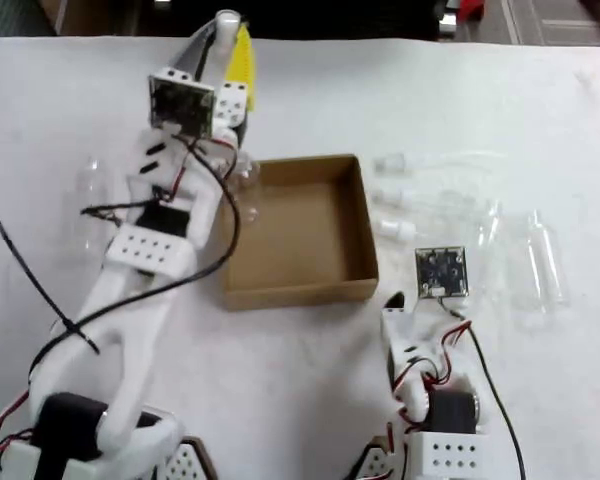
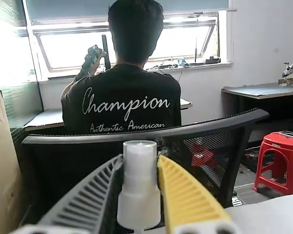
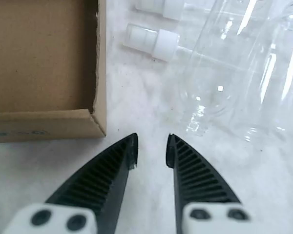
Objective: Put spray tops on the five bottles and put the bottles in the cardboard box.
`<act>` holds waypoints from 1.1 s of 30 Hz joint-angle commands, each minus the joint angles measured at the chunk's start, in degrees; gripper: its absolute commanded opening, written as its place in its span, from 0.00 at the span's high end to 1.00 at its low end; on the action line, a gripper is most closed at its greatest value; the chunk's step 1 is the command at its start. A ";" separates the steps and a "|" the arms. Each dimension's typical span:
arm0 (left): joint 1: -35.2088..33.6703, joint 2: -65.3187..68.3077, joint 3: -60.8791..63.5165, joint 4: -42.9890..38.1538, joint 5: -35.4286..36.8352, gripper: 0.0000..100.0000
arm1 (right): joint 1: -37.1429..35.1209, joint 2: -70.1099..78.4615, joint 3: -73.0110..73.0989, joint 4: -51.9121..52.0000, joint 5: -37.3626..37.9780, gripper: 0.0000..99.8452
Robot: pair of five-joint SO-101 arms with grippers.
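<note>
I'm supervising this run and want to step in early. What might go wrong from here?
The left gripper pinches the spray top only near its fingertips, so it may slip or tilt. The clear bottles beside the open right gripper lie loose on their sides and could roll when nudged.
</note>
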 commanded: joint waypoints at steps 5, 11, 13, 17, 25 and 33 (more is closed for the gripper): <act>1.89 0.75 -6.95 -1.76 0.79 0.98 | -0.40 -0.57 0.62 0.04 0.62 0.91; 3.30 1.01 -6.59 -1.76 0.79 0.98 | -0.40 -0.57 0.62 0.04 0.62 0.91; 3.38 1.01 -6.77 -1.76 0.79 0.98 | -0.40 -0.57 0.62 0.04 0.62 0.91; 3.38 1.10 -6.95 -1.85 0.79 0.98 | -0.40 -0.57 0.62 0.22 0.62 0.91; 3.30 6.99 -6.59 -7.30 0.79 0.98 | -0.40 -0.57 0.62 0.13 0.62 0.91; 3.03 8.66 -6.42 -7.47 0.79 0.98 | -0.40 -0.57 0.62 0.04 0.62 0.91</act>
